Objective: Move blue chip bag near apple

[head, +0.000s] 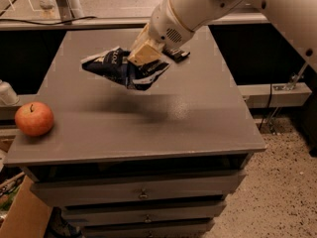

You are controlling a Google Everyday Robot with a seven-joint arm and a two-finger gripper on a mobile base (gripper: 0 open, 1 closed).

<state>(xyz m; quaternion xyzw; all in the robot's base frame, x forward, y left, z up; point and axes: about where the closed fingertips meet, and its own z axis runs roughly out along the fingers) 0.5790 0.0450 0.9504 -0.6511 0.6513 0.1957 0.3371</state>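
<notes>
The blue chip bag [119,67] is dark navy foil with white lettering. It hangs in the air above the grey cabinet top [198,118], left of centre, with its shadow below it. My gripper [144,58] comes down from the upper right on a white arm and is shut on the bag's right part. The apple [34,118] is red-orange with a short stem. It sits at the front left corner of the top, well to the left of and in front of the bag.
A small black packet [176,54] lies on the top behind the gripper. The cabinet has drawers [143,195] below. A white object [6,93] stands off the left edge. A cardboard box [22,217] sits on the floor at lower left.
</notes>
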